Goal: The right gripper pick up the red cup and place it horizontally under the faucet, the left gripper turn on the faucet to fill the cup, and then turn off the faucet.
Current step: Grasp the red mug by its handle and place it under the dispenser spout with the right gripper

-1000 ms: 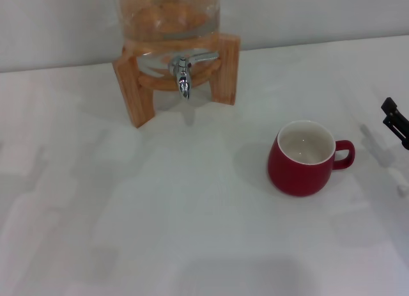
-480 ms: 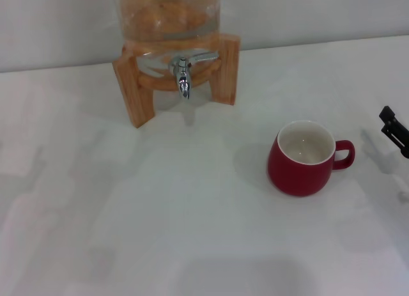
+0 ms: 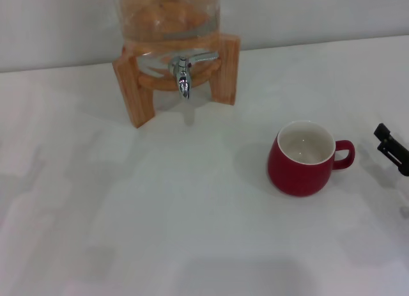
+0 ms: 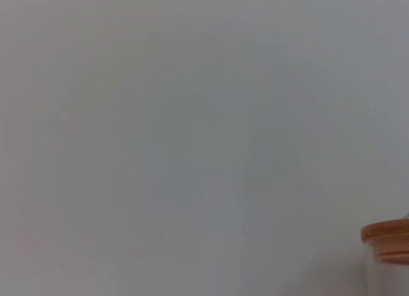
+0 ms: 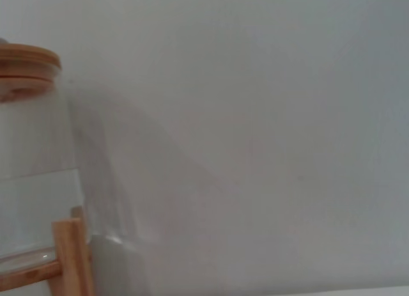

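The red cup (image 3: 307, 158) stands upright on the white table (image 3: 192, 213), right of centre, with its white inside showing and its handle pointing right. The chrome faucet (image 3: 183, 75) sticks out of the glass dispenser jar (image 3: 167, 15) on a wooden stand (image 3: 134, 91) at the back. Only a black tip of my right gripper (image 3: 391, 148) shows at the right edge, a short way right of the cup's handle and apart from it. My left gripper is out of view.
A pale wall runs behind the table. The right wrist view shows the jar (image 5: 32, 181) with its wooden lid (image 5: 25, 69) and part of the stand (image 5: 70, 257). The left wrist view shows the lid's edge (image 4: 386, 238) against the wall.
The right gripper's tip has moved down along the right edge and slightly left, closer to the cup's handle. The cup and the faucet have not moved.
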Robot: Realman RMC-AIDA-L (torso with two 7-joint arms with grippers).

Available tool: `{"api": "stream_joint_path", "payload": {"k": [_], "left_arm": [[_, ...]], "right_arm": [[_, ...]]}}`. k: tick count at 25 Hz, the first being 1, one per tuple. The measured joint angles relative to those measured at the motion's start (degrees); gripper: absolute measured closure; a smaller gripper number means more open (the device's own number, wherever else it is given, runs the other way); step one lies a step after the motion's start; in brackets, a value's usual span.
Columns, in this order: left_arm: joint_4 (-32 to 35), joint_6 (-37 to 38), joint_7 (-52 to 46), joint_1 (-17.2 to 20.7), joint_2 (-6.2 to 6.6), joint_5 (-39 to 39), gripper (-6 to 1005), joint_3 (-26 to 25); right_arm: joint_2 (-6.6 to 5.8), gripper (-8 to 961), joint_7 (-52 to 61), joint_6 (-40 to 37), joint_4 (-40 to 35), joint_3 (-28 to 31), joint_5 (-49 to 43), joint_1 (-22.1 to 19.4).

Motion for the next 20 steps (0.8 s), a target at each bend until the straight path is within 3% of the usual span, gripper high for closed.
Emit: {"api": "stream_joint_path", "payload": {"k": [9, 20], "left_arm": [[-0.2, -0.2, -0.1, 0.1, 0.00, 0.0, 146, 0.2], [-0.3, 1.5, 0.2, 0.0, 0.00, 0.0, 146, 0.0]], "right_arm": [[-0.04, 111, 0.1, -0.7, 0.1, -4.1, 0.0, -0.3], [-0.05, 111, 0.2, -0.9, 0.7, -4.6, 0.0, -0.9]]}}
